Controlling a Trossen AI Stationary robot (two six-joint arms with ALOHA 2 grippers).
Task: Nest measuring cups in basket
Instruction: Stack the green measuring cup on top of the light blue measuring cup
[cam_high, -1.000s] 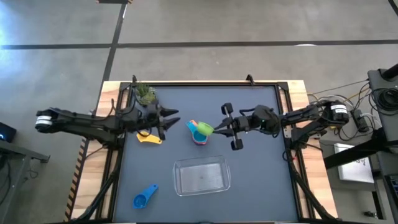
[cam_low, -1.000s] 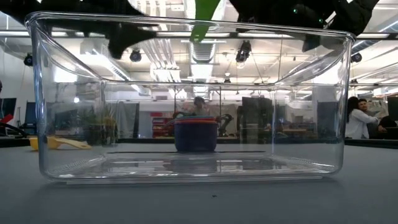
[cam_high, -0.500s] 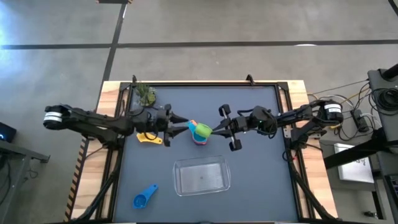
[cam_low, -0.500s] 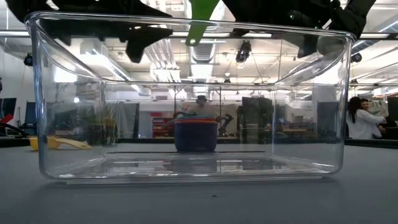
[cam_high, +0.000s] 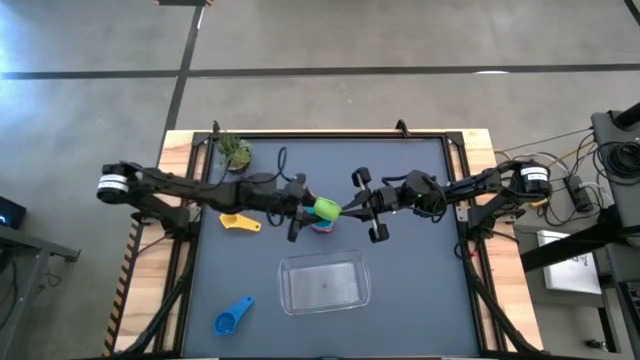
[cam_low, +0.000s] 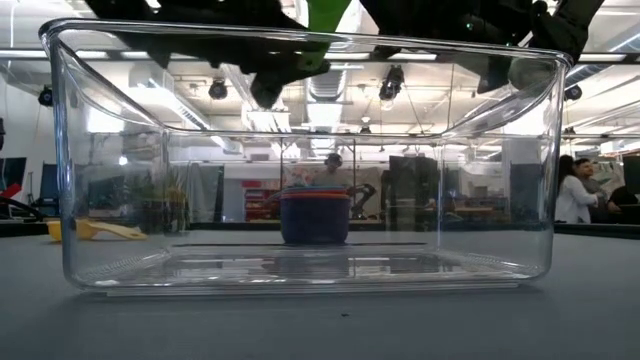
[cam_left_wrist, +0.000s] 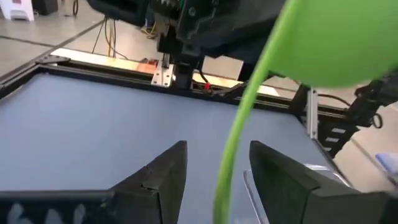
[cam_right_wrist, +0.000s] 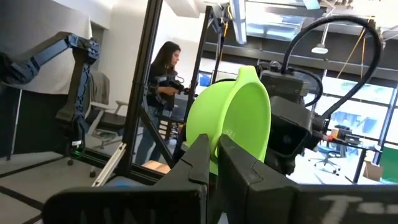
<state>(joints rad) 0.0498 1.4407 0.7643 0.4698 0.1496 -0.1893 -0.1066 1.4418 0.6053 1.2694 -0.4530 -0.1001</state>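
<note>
Green cup (cam_high: 327, 209): held aloft over the middle of the bench (cam_high: 420, 300), above the stack, its thin handle pinched in the right claw (cam_high: 347, 210), whose fingers are fully closed on it. Right wrist view: bowl (cam_right_wrist: 229, 121) stands just past the closed fingertips. Left wrist view: bowl and handle (cam_left_wrist: 239, 134) hang directly before the left claw's fingers.

Left claw (cam_high: 300, 208): reaches in from the left side, at the stack and just beside the green cup; fingers (cam_left_wrist: 160, 178) part-open with the green handle showing in the gap; no grip visible.

Stack (cam_high: 321, 224): nested cups under the green cup, mid-bench, beyond the basket; in the low view a dark blue-purple outer cup (cam_low: 314, 217) with a red rim, standing on the bench behind the basket.

Yellow cup (cam_high: 239, 221): lying on the bench left of the stack, under the left arm.

Blue cup (cam_high: 232, 318): lying near the front left corner, left of the basket, well apart from the rest.

Basket (cam_high: 288, 296): clear plastic, front centre of bench, nothing inside it; fills the low view (cam_low: 60, 200).

Plant (cam_high: 235, 152): back left corner of bench.

Person (cam_right_wrist: 158, 84): in the room beyond, seen in the right wrist view.
</note>
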